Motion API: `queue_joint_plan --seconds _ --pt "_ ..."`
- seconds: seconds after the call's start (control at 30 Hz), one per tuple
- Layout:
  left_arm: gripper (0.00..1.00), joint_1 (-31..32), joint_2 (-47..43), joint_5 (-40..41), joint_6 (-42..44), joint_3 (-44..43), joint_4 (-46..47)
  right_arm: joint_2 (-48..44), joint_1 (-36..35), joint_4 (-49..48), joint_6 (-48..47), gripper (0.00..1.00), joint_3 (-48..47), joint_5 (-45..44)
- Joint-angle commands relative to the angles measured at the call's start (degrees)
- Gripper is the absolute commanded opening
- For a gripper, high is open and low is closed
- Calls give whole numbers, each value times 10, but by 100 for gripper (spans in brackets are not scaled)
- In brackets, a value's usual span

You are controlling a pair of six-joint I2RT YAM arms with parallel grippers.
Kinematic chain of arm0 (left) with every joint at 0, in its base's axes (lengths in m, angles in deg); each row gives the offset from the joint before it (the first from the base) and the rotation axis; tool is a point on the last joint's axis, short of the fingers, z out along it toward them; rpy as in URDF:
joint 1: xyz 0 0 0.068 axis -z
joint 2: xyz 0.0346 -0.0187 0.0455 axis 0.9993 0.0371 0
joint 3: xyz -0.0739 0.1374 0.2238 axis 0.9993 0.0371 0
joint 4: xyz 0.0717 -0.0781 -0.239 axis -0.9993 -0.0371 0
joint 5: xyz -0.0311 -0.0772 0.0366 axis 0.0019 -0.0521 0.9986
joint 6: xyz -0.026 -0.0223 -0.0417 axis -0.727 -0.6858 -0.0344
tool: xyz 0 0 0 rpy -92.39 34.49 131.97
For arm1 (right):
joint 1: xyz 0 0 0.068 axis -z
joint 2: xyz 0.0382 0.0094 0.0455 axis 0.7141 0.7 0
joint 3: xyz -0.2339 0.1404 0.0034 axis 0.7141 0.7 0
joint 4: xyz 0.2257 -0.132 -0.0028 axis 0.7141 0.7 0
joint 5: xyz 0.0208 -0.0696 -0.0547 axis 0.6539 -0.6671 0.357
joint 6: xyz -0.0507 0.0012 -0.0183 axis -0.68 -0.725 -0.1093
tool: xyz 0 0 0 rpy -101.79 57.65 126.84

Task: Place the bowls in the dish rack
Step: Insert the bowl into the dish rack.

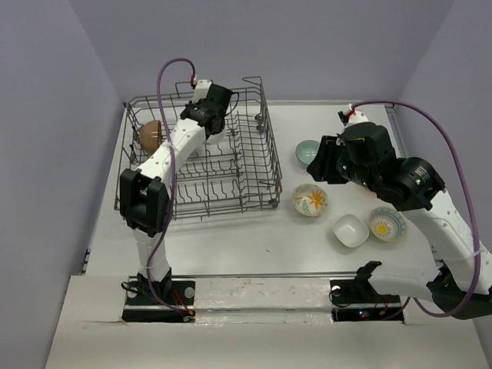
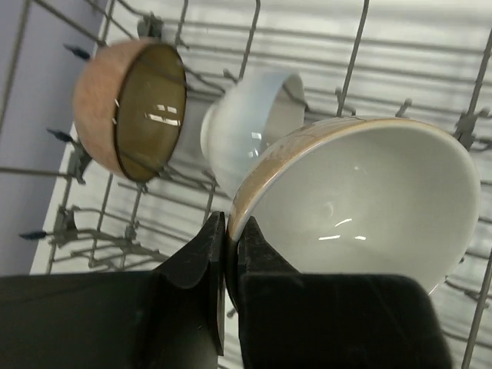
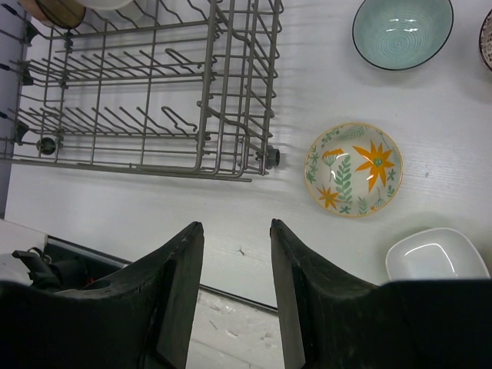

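- While the top view hides the left fingertips under the wrist, the left wrist view shows the left gripper point(image 2: 228, 224) pinched almost closed on the rim of a tan-rimmed bowl point(image 2: 369, 200). The bowl is white inside and held on edge inside the dish rack point(image 1: 265, 165).
- That close view also shows a white bowl point(image 2: 254, 123) just behind the held one, and a brown bowl point(image 2: 131, 108) on edge by the rack's wall. From above, only the brown bowl is plain, at the rack's far left.
- The right wrist view and the top view show the right gripper point(image 3: 236, 231). Its jaws stand moderately apart with nothing between them, above bare table point(image 1: 254, 238) near a lower corner of the rack.
- Five bowls sit on the table right of the rack: a teal bowl point(image 1: 307, 151), a speckled bowl right of it, a floral bowl point(image 1: 310, 200), a squarish white bowl point(image 1: 350, 231), and a patterned bowl point(image 1: 387, 224) just beside it.
- Between these and the bowls inside stands the rack's tall right wall.
- Reaching forward from its base, the left arm dips its wrist into the rack's back middle part.
- Arching in from the right, the right arm has its wrist above the table near the teal bowl.
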Motion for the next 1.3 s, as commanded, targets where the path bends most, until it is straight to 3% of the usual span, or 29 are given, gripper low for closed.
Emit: queue_joint_plan --seconds 0.0,0.23,0.77,0.93,1.27 --pt "0 33 -66 39 -127 22 33 11 1 -10 -8 45 -17 0" --pt "0 57 24 176 -202 -103 -140 26 1 -24 -11 45 -7 9" --pt "0 70 75 210 -199 -149 -192 96 1 -68 -26 45 -18 3" --pt "0 70 121 244 -215 -198 -265 109 1 -76 -27 45 -17 9" --pt "0 62 168 255 -170 -268 -270 106 1 -71 -31 45 -15 13"
